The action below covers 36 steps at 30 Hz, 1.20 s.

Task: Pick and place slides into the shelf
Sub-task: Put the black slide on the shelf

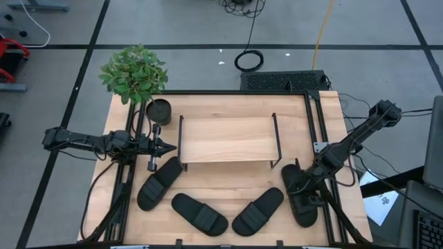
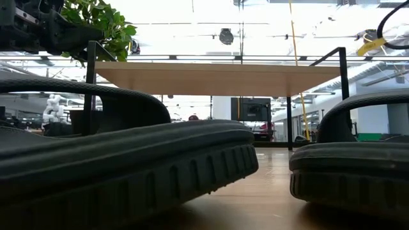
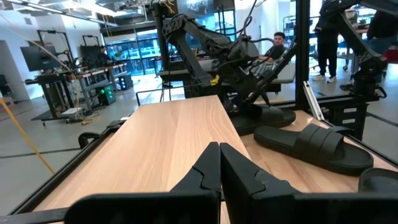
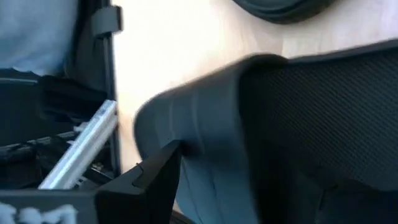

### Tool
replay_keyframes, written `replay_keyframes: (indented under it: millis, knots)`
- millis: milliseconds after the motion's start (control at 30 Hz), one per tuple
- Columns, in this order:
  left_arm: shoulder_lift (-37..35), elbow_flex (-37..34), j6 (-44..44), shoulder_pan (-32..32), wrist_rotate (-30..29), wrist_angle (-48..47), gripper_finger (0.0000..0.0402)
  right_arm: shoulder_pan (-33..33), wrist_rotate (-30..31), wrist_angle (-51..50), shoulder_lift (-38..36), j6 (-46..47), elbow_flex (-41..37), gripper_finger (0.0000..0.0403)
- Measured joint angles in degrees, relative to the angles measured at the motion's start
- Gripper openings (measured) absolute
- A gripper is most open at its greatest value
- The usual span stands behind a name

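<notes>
The shelf [image 1: 228, 138] stands mid-table on thin black side frames, and its light top board [image 2: 211, 76] shows in the low view. Four black slides lie on the table in front of it: one at the left [image 1: 159, 183], two at the near edge [image 1: 199, 213] [image 1: 257, 211], and one at the right [image 1: 302, 197]. My right gripper [image 1: 304, 180] is down on the right slide, which fills its wrist view [image 4: 205, 124]. My left gripper [image 1: 166, 146] is shut and hovers beside the shelf's left frame, with its fingers [image 3: 219, 171] pointing across the top board. My right gripper is on the right slide at the strap, near the slide's middle. One finger [image 4: 155, 177] lies against the strap's smooth outer wall [image 4: 186, 124]. The slide itself hides the other finger. It comes slanting down from the table's right. The slide seems to lie on the table.
A potted plant [image 1: 135, 72] with a dark pot [image 1: 159, 111] stands at the table's far left corner, close to my left arm. Black rails [image 1: 322, 138] run along the table's sides. People [image 3: 273, 46] are in the room beyond the table.
</notes>
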Motion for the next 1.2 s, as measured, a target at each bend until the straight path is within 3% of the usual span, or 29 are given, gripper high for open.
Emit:
replay_keyframes:
  millis: [267,367,567,1200]
  knots:
    - [0.0,0.0,0.0,0.0,0.0,-0.1,0.0008,0.0,-2.3,6.2,0.0,0.3,-3.7,0.0186]
    - [0.0,0.0,0.0,0.0,0.0,-0.2,0.0008,0.0,-3.3,9.2,0.0,-0.1,-4.7,0.0142]
    - [0.0,0.0,0.0,0.0,0.0,-0.3,0.0008,0.1,-4.3,11.2,-0.4,-0.4,-4.9,0.0014]
    - [0.0,0.0,-0.2,0.0,0.0,-0.3,0.0008,0.1,-1.7,14.9,-0.5,2.7,-4.9,0.0005]
